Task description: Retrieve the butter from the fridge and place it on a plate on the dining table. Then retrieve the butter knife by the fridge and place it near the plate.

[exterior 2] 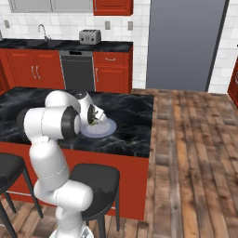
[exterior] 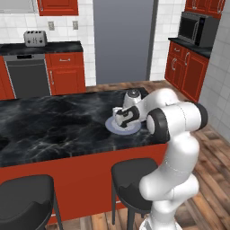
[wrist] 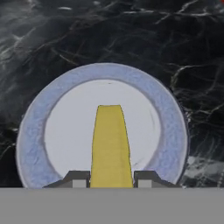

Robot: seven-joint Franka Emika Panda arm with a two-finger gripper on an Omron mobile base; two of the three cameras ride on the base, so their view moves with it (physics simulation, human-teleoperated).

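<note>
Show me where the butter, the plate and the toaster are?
butter (wrist: 110,144): hand view, middle of the yellow stick.
plate (wrist: 30,131): hand view, its blue rim.
toaster (exterior: 35,38): left base view, its front face.

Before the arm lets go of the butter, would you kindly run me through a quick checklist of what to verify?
1. Butter between the fingertips of the end effector: ok.
2. Butter lined up over the plate, inside its rim: ok.
3. Plate lying flat on the dining table: ok.
4. Plate's centre free of other things: ok.
5. Butter already resting on the plate, not hanging above it: cannot tell.
6. Plate set in from the table's edge: ok.
</note>
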